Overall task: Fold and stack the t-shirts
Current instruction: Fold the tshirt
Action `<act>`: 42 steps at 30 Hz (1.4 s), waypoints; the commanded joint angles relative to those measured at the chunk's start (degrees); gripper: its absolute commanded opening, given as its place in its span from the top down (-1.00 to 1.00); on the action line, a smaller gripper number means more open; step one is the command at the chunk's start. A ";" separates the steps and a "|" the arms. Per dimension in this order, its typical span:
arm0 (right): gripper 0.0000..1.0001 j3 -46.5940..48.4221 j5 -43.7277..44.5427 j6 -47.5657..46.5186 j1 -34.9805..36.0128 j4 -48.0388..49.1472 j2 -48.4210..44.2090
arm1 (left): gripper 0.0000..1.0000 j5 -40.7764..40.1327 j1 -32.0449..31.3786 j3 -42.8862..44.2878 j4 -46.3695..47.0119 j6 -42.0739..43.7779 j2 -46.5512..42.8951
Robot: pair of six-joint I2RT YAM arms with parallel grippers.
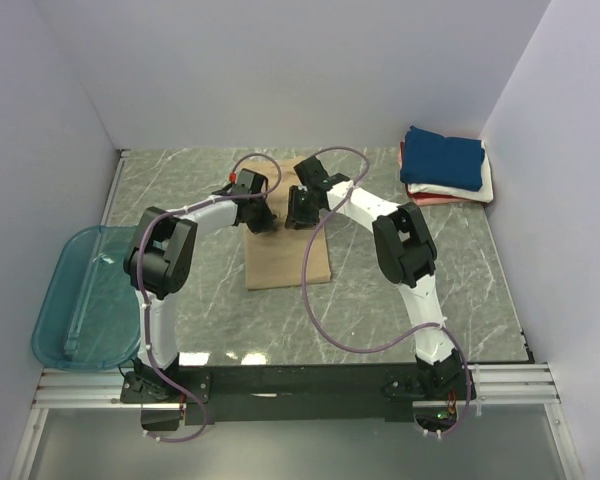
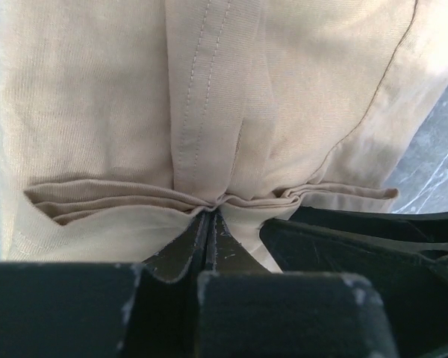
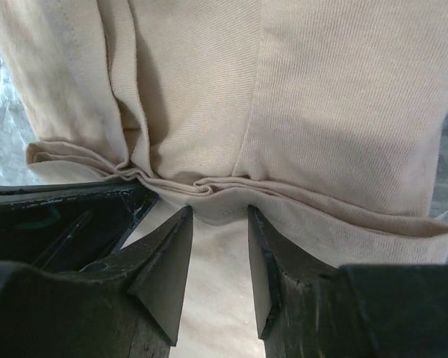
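Left gripper (image 2: 213, 218): clamped on plain tan cloth t-shirt (image 2: 89, 104) fold.
Right gripper (image 3: 219, 216): half-open astride it.
Translucent teal plastic tub (image 1: 80, 300): left, apart.

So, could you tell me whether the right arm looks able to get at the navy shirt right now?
Probably yes: only bare table lies between the right end effector and the navy shirt, and its jaws stand open.

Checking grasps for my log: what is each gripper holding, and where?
Left gripper pinches the tan t-shirt by its bunched folded edge. Right gripper straddles that edge, jaws apart, nothing clamped.
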 commanded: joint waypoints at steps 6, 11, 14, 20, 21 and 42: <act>0.10 -7.57 2.46 -0.24 -0.57 2.76 -2.18 | 0.99 -2.57 0.17 -6.15 2.49 -2.83 -1.23; 0.10 -17.06 1.94 0.99 -0.13 6.19 -7.10 | 0.99 -2.57 -1.58 -11.86 3.55 -3.62 -4.39; 0.10 -23.30 1.67 2.13 0.22 9.00 -9.83 | 0.99 -3.09 -3.16 -16.17 4.78 -4.50 -7.73; 0.10 -35.96 0.88 3.45 1.10 14.11 -18.78 | 0.99 -5.55 -7.21 -26.97 8.12 -7.66 -16.25; 0.10 -37.54 0.97 3.54 1.27 14.54 -19.93 | 0.99 -5.64 -7.73 -28.47 8.47 -8.36 -17.48; 0.10 -69.72 2.37 18.48 21.22 27.73 -45.43 | 0.99 -14.52 -23.38 -55.82 1.89 -22.17 -56.86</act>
